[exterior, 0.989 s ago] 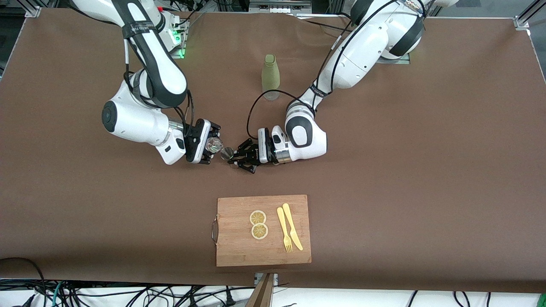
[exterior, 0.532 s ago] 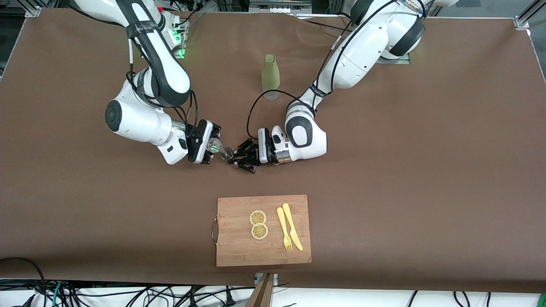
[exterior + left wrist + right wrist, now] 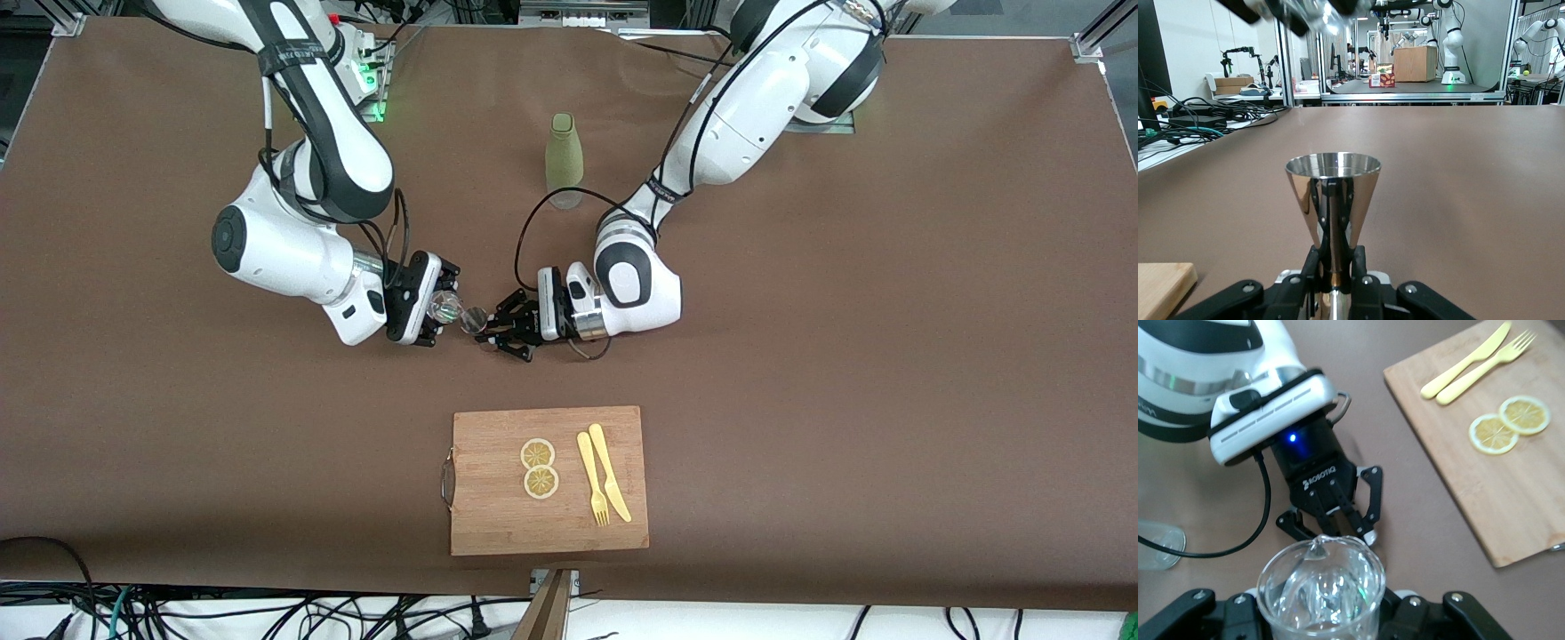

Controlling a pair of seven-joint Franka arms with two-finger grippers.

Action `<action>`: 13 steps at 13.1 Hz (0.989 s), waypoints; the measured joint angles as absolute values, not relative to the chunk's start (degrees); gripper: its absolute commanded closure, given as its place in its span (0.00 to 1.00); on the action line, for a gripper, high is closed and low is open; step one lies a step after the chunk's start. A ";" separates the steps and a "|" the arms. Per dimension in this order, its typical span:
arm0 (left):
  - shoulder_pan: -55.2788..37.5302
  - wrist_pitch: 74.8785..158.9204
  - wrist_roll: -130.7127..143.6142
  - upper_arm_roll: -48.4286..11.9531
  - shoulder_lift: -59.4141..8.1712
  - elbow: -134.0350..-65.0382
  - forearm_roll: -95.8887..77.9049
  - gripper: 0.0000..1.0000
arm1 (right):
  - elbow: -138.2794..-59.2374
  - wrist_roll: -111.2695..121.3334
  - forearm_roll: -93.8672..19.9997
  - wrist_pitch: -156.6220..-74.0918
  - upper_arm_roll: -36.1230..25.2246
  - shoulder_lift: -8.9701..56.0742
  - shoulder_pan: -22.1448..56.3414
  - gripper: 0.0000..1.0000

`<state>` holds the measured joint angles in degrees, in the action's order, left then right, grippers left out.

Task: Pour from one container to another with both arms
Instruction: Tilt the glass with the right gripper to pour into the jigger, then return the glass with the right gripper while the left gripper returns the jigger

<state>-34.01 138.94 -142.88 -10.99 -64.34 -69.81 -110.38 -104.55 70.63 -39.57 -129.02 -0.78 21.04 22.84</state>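
My right gripper is pinching a clear glass pitcher, its fingers pressed against the glass wall, over the bare brown surface near the middle. My left gripper is pressed together on the stem of a small steel jigger, which it holds upright with the mouth open to the top.

What the coming move turns on is the line from spout to mouth. In the right wrist view the pitcher's spout points straight at my left gripper, and in the left wrist view the jigger stands with the pitcher's glass above it and slightly toward my right arm's end of the surface. So I judge the spout is just beside the mouth, a little short of being over it. The right arm carries the pouring; the left only has to keep the cup level.

I cannot tell how much liquid the pitcher holds, since glare fills the glass. The right wrist view hides the jigger behind the pitcher, and the left wrist view cuts the pitcher off at the frame edge.
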 measured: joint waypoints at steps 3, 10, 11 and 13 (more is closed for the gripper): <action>-33.71 139.11 -142.88 -10.94 -64.34 -69.81 -110.51 1.00 | -103.73 70.64 -39.57 -129.74 -0.91 17.95 22.38 0.68; -28.07 135.53 -142.90 -10.77 -58.79 -78.02 -110.60 1.00 | -103.69 70.37 -43.49 -130.70 2.28 10.60 16.07 0.68; -26.48 133.14 -143.09 -10.65 -57.09 -80.85 -110.60 1.00 | -103.68 70.23 -44.13 -130.72 2.61 9.53 14.84 0.68; -23.20 128.11 -144.10 -10.48 -54.14 -86.38 -110.59 1.00 | -103.67 69.83 -45.97 -130.72 3.73 7.56 11.91 0.68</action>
<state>-23.20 128.11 -144.10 -10.48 -54.14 -86.38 -110.59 -103.67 69.83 -45.97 -130.72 3.73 7.56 11.91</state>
